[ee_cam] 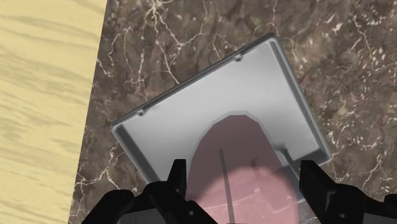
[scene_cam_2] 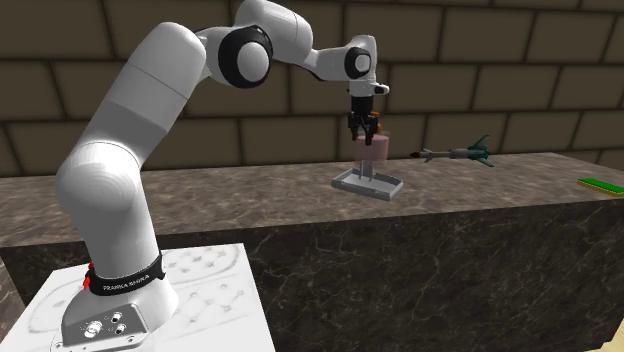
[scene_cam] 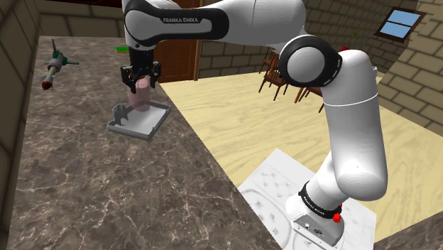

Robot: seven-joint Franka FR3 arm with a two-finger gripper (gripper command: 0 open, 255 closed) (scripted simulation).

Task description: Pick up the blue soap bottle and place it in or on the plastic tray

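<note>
Over the dark marble counter (scene_cam: 106, 192) the white arm reaches out from its stand (scene_cam: 312, 220). Its upper links run approx level and the wrist is bent, so the black gripper (scene_cam: 140, 84) points straight down. The fingers (ee_cam: 178, 175) are part-closed, one pressed on each side of the soap bottle (scene_cam: 139, 98), which renders pale pink, not blue. They clasp it near its upper end. The bottle's long axis is vert., in line w/ the fingers: one end sits up between them, the other points down and away from the hand at the grey tray (scene_cam: 155, 121). The tray lies flat on the counter directly below the hand, w/ the bottle over its middle area. Can't tell if the bottle's lower end touches the tray floor or hangs just clear of it. Well apart from the hand, a dart-like thing (scene_cam_2: 455, 154) & a flat green item (scene_cam_2: 600, 183) lie on the same counter. Pale wood floor (ee_cam: 44, 95) shows past the counter edge nearest the tray.
</note>
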